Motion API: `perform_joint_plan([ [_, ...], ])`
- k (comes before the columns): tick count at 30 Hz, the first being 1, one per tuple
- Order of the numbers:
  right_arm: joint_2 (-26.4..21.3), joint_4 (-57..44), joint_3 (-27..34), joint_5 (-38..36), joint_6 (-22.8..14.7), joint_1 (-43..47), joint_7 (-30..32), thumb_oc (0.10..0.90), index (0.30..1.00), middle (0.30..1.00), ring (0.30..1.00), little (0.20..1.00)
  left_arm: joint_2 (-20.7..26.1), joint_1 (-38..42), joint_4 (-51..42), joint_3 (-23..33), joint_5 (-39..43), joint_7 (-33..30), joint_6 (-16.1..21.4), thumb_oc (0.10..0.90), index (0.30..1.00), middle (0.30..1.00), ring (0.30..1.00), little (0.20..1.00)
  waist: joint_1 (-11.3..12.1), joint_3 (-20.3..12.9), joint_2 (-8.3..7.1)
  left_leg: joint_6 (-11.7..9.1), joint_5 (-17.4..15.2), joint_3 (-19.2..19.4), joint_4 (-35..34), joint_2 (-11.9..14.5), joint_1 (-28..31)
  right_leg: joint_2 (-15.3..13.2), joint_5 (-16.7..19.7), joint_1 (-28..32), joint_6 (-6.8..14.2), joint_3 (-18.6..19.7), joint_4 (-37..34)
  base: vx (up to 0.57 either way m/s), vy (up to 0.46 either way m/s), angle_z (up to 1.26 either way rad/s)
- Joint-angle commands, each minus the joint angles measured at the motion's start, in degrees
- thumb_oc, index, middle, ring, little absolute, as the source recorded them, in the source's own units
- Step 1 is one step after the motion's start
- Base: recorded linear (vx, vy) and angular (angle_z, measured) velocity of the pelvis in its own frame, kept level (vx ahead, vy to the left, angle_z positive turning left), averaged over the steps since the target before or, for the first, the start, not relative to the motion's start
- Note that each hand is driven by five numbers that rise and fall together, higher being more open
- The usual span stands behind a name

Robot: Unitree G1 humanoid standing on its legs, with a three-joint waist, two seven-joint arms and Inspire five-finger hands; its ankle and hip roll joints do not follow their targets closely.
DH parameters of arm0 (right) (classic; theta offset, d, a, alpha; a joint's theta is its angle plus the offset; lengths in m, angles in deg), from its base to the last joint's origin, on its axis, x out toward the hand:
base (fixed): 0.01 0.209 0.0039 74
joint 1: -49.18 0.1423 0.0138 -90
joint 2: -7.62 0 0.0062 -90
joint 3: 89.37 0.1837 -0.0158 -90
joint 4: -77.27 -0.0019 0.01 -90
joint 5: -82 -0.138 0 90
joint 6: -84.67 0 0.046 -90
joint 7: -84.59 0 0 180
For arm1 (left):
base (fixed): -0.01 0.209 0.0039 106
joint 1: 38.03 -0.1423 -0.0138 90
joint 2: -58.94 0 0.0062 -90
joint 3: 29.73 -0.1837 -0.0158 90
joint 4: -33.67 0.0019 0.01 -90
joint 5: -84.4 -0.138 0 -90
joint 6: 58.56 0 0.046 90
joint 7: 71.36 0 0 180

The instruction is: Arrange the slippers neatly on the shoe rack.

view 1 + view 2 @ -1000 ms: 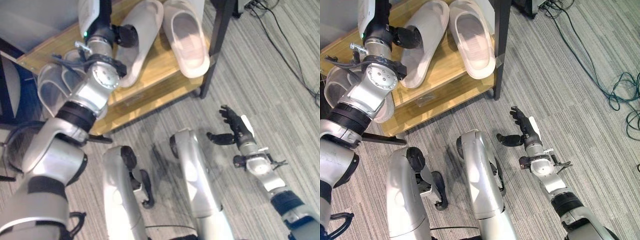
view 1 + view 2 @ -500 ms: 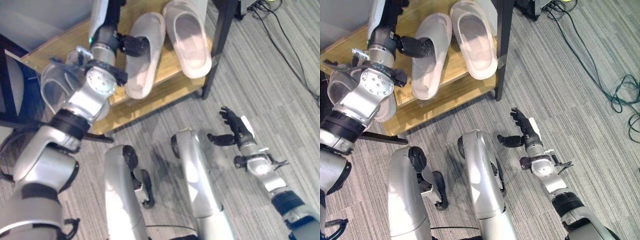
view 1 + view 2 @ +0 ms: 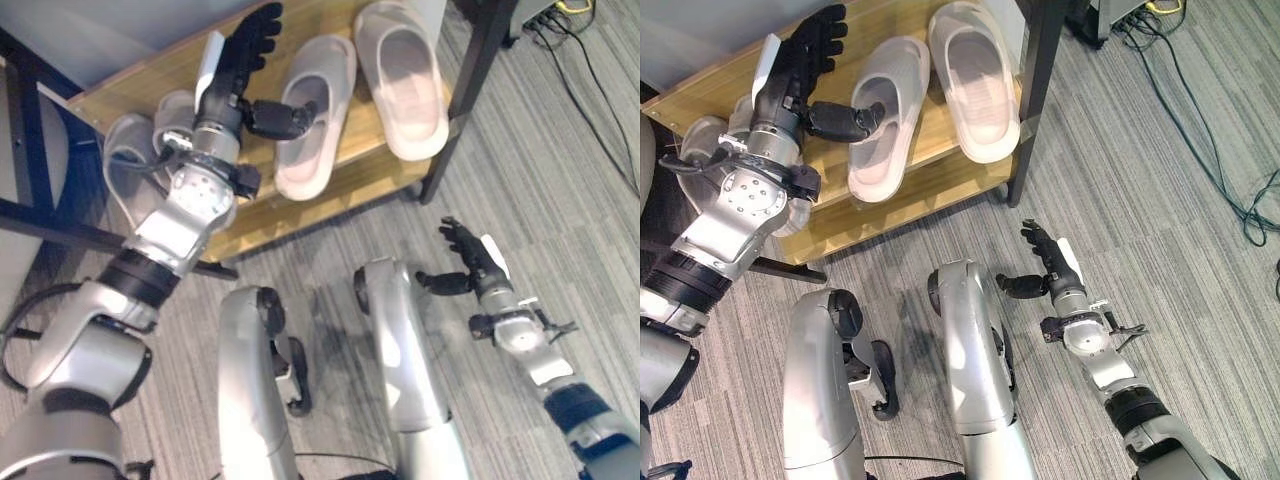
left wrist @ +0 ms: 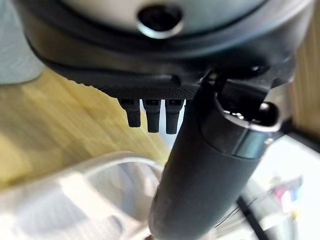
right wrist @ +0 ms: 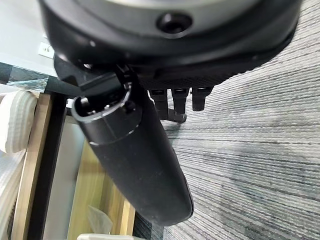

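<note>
Left hand [image 3: 800, 60] is hovering spread over the shoe rack [image 3: 710, 95], thumb at the middle slipper's [image 3: 885, 120] foot opening. I'm judging the slippers light, soft foam, bendy; best pinching the strap arch or heel rim. Grey slipper [image 3: 125, 170] at the rack's left is lying partly hidden under my arm. Right slipper [image 3: 975, 80] is sitting square. Right hand [image 3: 1050, 265] is idling open above the carpet.

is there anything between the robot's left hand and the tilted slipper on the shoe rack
Nothing visible. The left hand is open over the wooden shelf, its thumb right at the foot opening of the tilted slipper. The other slipper lies beside it, on the side away from the hand.
</note>
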Motion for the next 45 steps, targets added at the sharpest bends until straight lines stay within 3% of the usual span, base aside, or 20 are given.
perform_joint_plan([
  [1,-0.9,-9.1,3.7,3.7,-3.2,2.5,1.5,0.800,0.900,0.900,0.900,0.900,4.6,0.6,-8.5,6.5,3.2,-1.7,7.3,0.800,0.900,0.900,0.900,0.900,2.9,-2.2,-1.89,3.6,-3.8,-1.8,-3.6,-2.7,-1.2,-0.1,0.0,1.6,-8.5,1.9,-3.8,0.00,0.000,0.00],
  [22,-1.3,-12.1,6.5,6.6,-3.1,-2.9,0.5,0.800,0.900,0.900,0.900,0.900,5.3,-20.3,-28.6,13.7,4.8,4.3,6.5,0.800,0.900,0.900,0.900,0.900,3.6,-2.2,-0.52,3.4,-5.0,-1.1,-2.2,-2.9,-1.2,0.1,-0.1,1.6,-8.5,2.2,-3.1,0.00,0.000,0.00],
  [32,-1.1,-13.3,6.6,7.3,-3.5,-3.8,0.4,0.800,0.900,0.900,0.900,0.900,3.0,-25.4,-29.6,16.0,0.0,4.5,5.8,0.800,0.900,0.900,0.900,0.900,4.2,-2.2,-0.56,3.3,-5.1,-1.4,-2.0,-3.2,-1.2,-0.2,-0.1,1.6,-8.7,1.7,-3.3,0.00,0.000,0.00],
  [38,-1.1,-14.1,7.0,8.0,-3.6,-4.7,1.2,0.800,0.900,0.900,0.900,0.900,1.0,-28.7,-29.8,19.5,0.9,2.5,7.2,0.800,0.900,0.900,0.900,0.900,4.6,-2.2,-0.71,3.3,-5.1,-1.5,-1.9,-3.2,-1.2,-0.3,0.3,1.6,-8.7,1.5,-3.6,0.00,0.000,0.00],
  [45,-1.1,-14.5,7.2,8.0,-3.5,-5.1,1.2,0.800,0.900,0.900,0.900,0.900,0.6,-29.9,-29.7,19.7,1.0,2.9,6.8,0.800,0.900,0.900,0.900,0.900,4.7,-2.2,-0.59,3.4,-5.0,-1.8,-1.9,-3.3,-1.2,-0.4,0.4,1.6,-8.8,1.3,-3.8,0.00,0.000,0.00],
])
